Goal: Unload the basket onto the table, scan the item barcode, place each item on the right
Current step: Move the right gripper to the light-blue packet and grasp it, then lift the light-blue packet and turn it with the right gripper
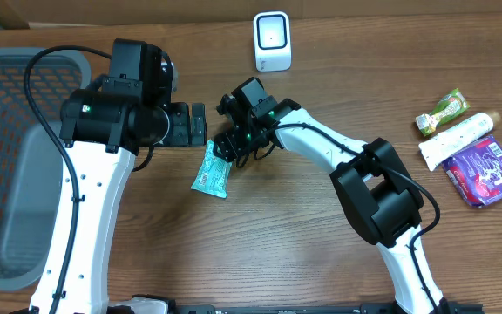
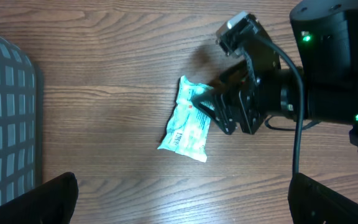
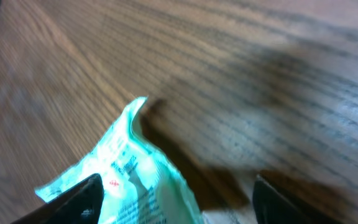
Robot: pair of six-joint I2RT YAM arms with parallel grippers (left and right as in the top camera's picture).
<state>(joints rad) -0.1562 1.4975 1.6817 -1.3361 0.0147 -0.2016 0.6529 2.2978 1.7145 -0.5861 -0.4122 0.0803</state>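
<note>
Packet (image 1: 210, 174) is lying flat mid-table (image 1: 303, 253), well below the scanner (image 1: 272, 40). Right gripper (image 1: 225, 146) is straddling its upper end, fingers (image 3: 82, 196) spread and not pinching, likely lining up a pick. Left gripper (image 1: 190, 124) is hovering just beside, fingers wide, probably awaiting handover.

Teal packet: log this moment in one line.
packet: lying flat | right hand: open, astride its end | left hand: open, empty | scanner: upright, apart

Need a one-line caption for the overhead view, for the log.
Right gripper straddles a teal packet on the wooden table; open left gripper hovers alongside, white scanner stands beyond.
</note>
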